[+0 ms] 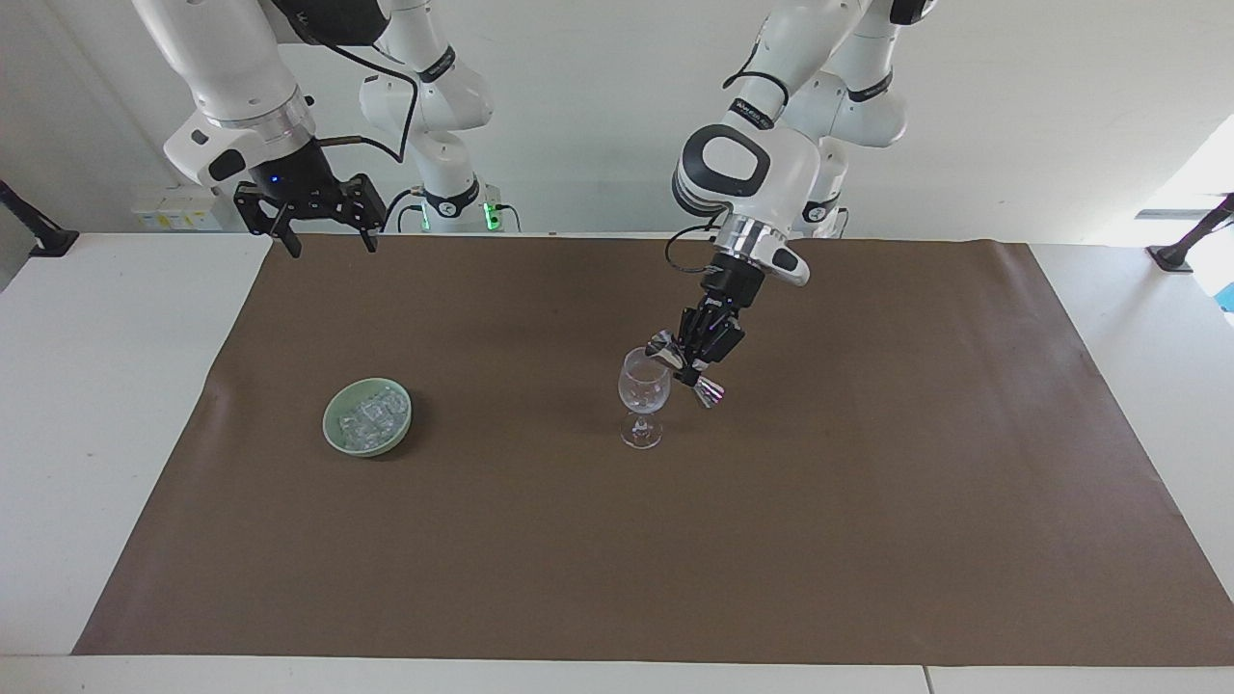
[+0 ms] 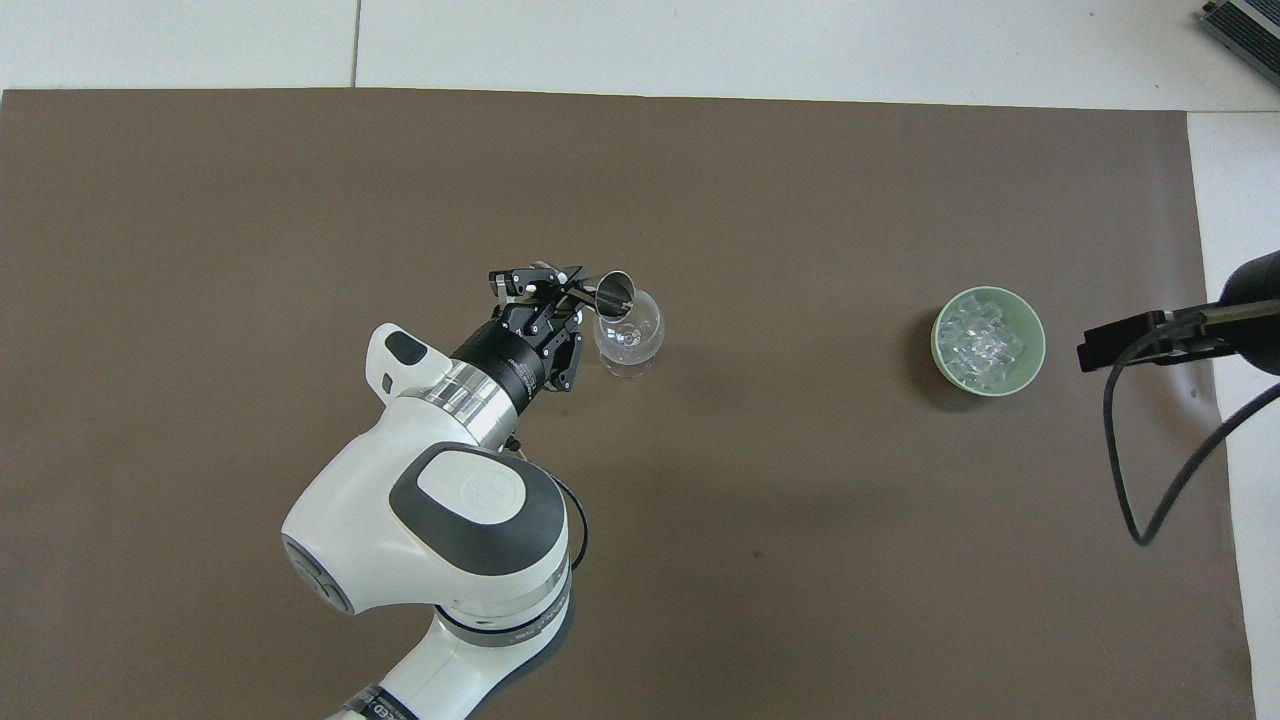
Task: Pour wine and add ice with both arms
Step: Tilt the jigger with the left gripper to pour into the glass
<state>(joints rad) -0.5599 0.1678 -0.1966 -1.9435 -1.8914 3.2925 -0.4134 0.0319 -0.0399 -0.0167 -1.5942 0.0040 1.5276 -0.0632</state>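
Observation:
A clear wine glass (image 1: pixel 643 390) stands upright mid-mat; it also shows in the overhead view (image 2: pixel 628 338). My left gripper (image 1: pixel 690 366) is shut on a small metal jigger (image 1: pixel 663 348). It holds the jigger tilted, with its mouth (image 2: pixel 614 291) over the glass's rim. The ice (image 1: pixel 374 414) is a heap of clear chunks in a pale green dish (image 1: pixel 329 427) toward the right arm's end; ice (image 2: pixel 985 340) and dish (image 2: pixel 939 345) also show from overhead. My right gripper (image 1: pixel 331 249) is open and empty and waits raised over the mat's side edge.
A brown mat (image 1: pixel 868 501) covers most of the white table (image 1: pixel 96 405). The right arm's hand and its hanging cable (image 2: pixel 1130 470) show at the edge of the overhead view beside the dish.

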